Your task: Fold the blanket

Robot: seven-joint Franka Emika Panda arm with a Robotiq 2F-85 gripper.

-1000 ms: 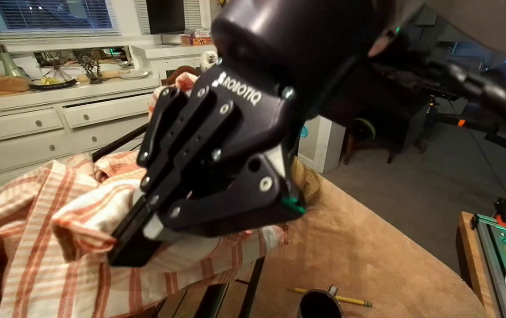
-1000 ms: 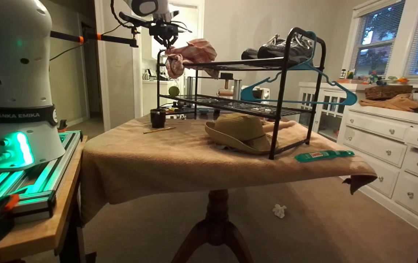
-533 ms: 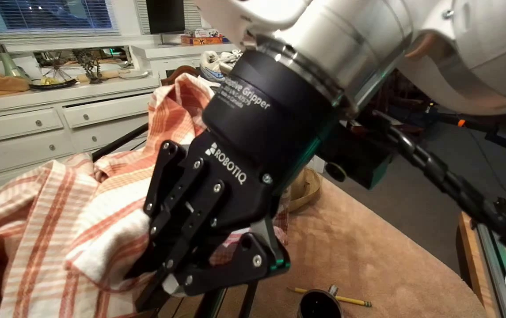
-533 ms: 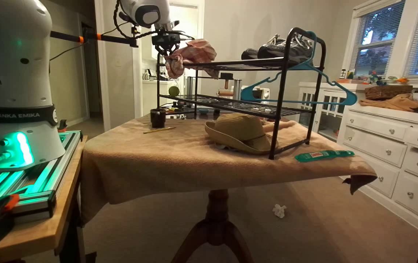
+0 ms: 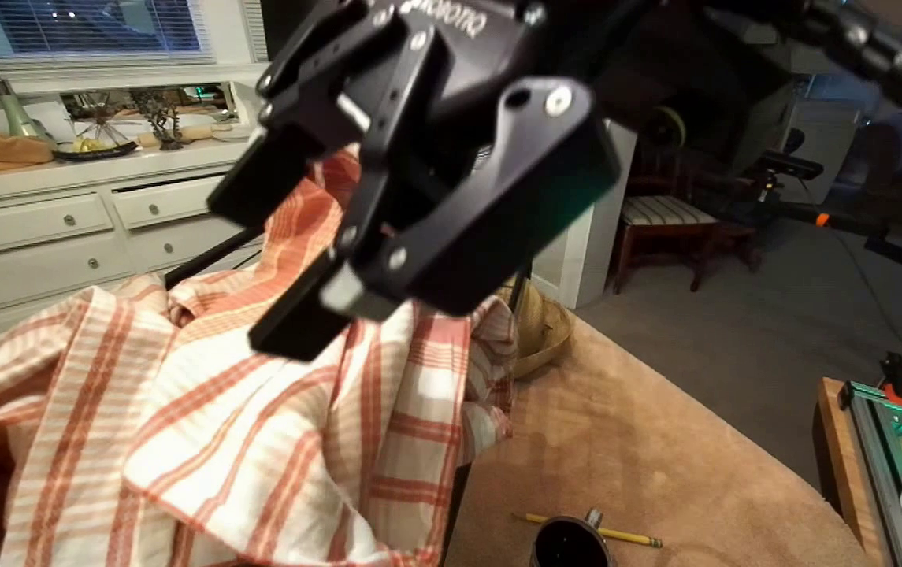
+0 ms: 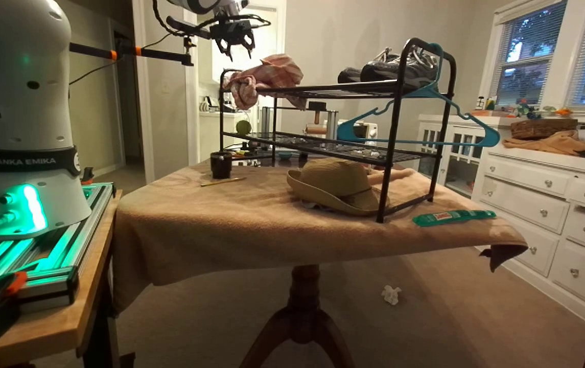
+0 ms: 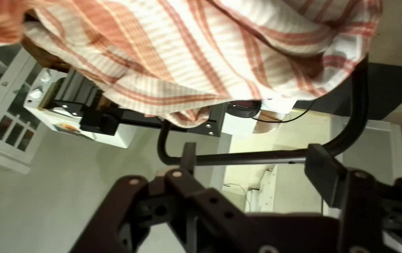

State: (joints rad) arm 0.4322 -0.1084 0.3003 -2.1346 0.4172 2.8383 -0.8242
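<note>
The blanket (image 5: 254,449), cream-white with orange-red stripes, lies rumpled over one end of the rack's top shelf, one bordered flap hanging down at the front. In an exterior view the blanket (image 6: 266,76) is a small pink heap, and in the wrist view the blanket (image 7: 186,59) fills the top with its lower edge loose. My gripper (image 6: 240,55) hovers above the heap, apart from it. Wide-spread jaws with no cloth between them mark the gripper (image 7: 253,160) in the wrist view. Close to the camera, the gripper (image 5: 268,272) covers part of the blanket.
A black wire rack (image 6: 387,168) stands on the tan-covered table (image 6: 210,214), with shoes (image 6: 399,71) on top and a teal hanger (image 6: 491,134) on its end. Around its foot are a straw hat (image 6: 335,179), dark mug (image 6: 220,166), pencil (image 6: 223,182) and green packet (image 6: 453,218).
Closed at the cloth a second ago, my gripper first dipped, then opened and rose away. The blanket's flap is let go and now drapes down the front.
</note>
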